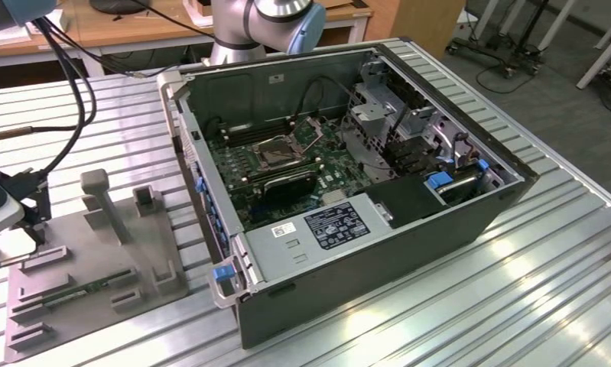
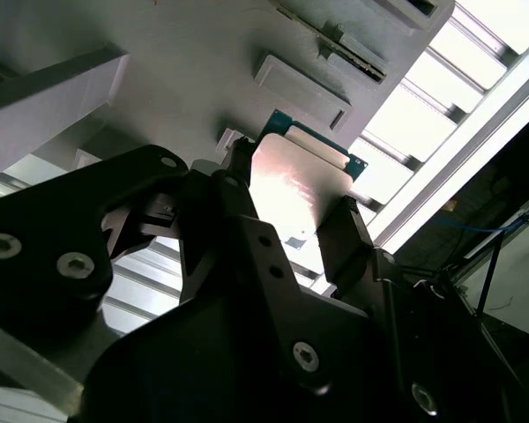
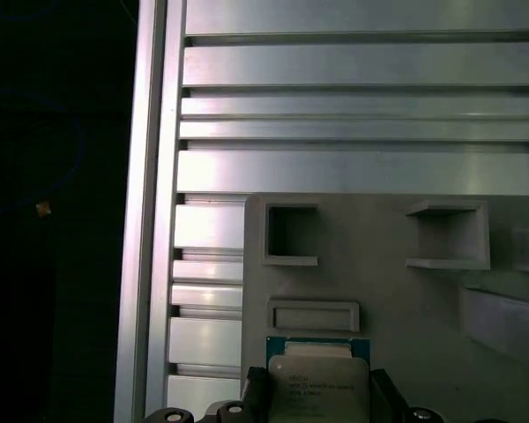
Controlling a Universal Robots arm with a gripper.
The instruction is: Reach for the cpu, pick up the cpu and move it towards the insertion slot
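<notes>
In the second wrist view the cpu (image 2: 293, 176) is pinched at two opposite edges by the gripper (image 2: 291, 204) jaws, over the grey fixture (image 2: 185, 53). In the exterior view the slot (image 1: 280, 154) is seen inside the open-topped case (image 1: 387, 237), whose wall (image 1: 190, 145) stands between slot and fixture.

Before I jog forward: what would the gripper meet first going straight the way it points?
The grey fixture plate, directly ahead of the gripper; how close, I cannot tell.

cpu (image 3: 318, 388): silvery top, green rim noted. End effector (image 2: 291, 198): black. Motherboard (image 1: 238, 172): green. Bench (image 1: 509, 290): silver, ribbed.
</notes>
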